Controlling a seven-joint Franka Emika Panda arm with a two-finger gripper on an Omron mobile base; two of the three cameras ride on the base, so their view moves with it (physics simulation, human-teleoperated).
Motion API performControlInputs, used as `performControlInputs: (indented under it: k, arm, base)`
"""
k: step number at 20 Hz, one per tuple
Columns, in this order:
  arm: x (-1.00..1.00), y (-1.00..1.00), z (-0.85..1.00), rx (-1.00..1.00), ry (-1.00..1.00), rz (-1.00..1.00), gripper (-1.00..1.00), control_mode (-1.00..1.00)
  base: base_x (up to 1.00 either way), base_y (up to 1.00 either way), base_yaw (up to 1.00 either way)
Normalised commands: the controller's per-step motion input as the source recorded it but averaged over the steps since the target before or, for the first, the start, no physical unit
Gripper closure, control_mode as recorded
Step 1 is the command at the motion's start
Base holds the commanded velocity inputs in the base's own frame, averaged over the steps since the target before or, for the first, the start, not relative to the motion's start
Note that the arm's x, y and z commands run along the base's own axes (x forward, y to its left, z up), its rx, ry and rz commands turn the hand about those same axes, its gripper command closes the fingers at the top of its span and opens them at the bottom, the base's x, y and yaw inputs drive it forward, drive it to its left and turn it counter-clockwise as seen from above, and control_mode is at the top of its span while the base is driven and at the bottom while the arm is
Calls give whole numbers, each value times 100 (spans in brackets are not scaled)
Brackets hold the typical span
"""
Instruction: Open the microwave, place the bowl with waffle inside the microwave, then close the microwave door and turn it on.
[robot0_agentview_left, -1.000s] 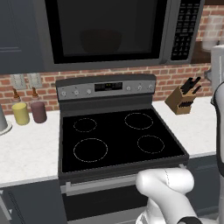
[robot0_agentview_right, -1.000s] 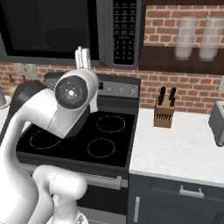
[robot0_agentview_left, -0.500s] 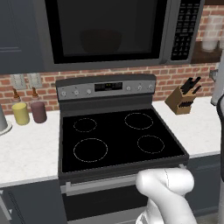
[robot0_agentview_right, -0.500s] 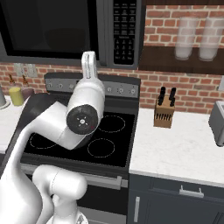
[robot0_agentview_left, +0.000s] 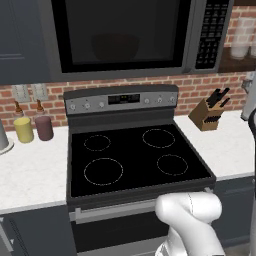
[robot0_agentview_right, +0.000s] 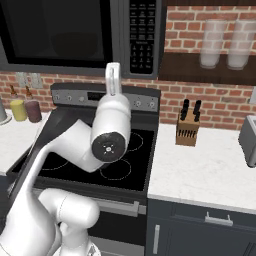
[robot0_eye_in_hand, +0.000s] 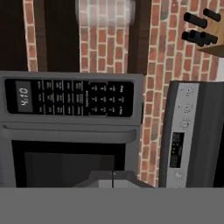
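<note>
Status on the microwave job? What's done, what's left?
Done: the microwave door is closed, and a bowl shape shows dimly behind its window; the waffle can't be made out. In hand: the shut gripper faces the button panel, apart from it. Left: turning it on; can't tell if it's running.

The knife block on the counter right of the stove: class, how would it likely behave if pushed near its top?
The knife block would probably tip rather than slide, since it stands tall and leans. Its wood-like body looks stiff, not floppy. The handles sticking out on top may add top weight.

Glossy white arm (robot0_agentview_right: 75, 150) of rounded segments, with a dark round cap at one joint (robot0_agentview_right: 106, 147).
</note>
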Motion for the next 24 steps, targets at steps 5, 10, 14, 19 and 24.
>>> performControlInputs:
  k: [5,10,14,19,24]
  arm:
    - [47,-9,0,0,9,0,100,-100]
    - [38,-7,0,0,9,0,100,-100]
    - [37,-8,0,0,3,0,100,-100]
    - [33,-13,0,0,0,0,100,-100]
    - [37,-2,0,0,0,0,100,-100]
  base:
    - [0,0,0]
    - [0,0,0]
    - [0,0,0]
    - [0,0,0]
    - [0,0,0]
